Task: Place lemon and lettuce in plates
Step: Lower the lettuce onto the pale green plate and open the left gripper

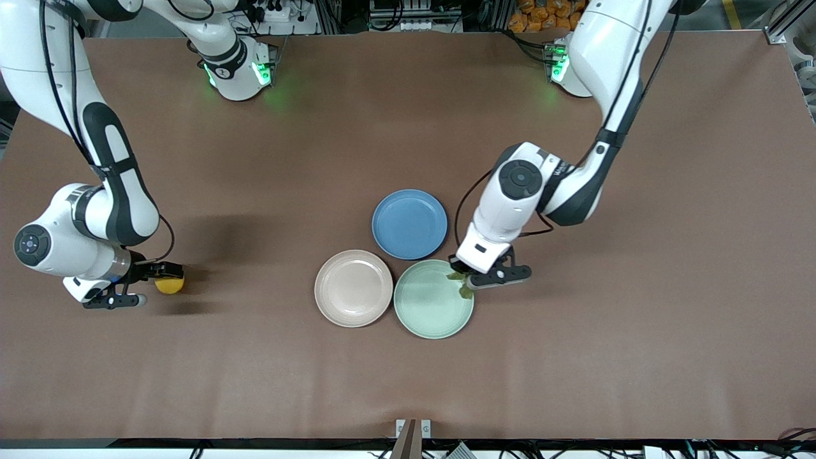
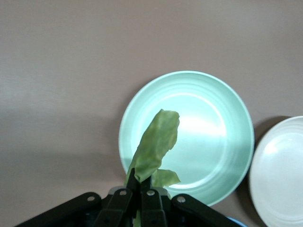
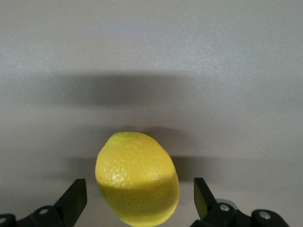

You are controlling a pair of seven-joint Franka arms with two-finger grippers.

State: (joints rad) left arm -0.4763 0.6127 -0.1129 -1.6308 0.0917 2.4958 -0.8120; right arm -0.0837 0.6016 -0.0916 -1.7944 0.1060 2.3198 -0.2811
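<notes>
The lemon (image 1: 169, 285) lies on the brown table toward the right arm's end. My right gripper (image 1: 171, 279) is open around it, one finger on each side with a gap to the skin, as the right wrist view shows the lemon (image 3: 137, 177) between the fingers of the gripper (image 3: 139, 194). My left gripper (image 1: 466, 280) is shut on the lettuce (image 1: 465, 289) and holds it over the rim of the mint green plate (image 1: 433, 312). In the left wrist view the lettuce (image 2: 156, 142) hangs from the gripper (image 2: 140, 182) over that plate (image 2: 213, 137). The beige-pink plate (image 1: 354, 288) is empty beside it.
A blue plate (image 1: 409, 223) sits farther from the front camera, touching close to both other plates. The beige-pink plate's edge (image 2: 284, 175) shows in the left wrist view. Bare brown table lies between the lemon and the plates.
</notes>
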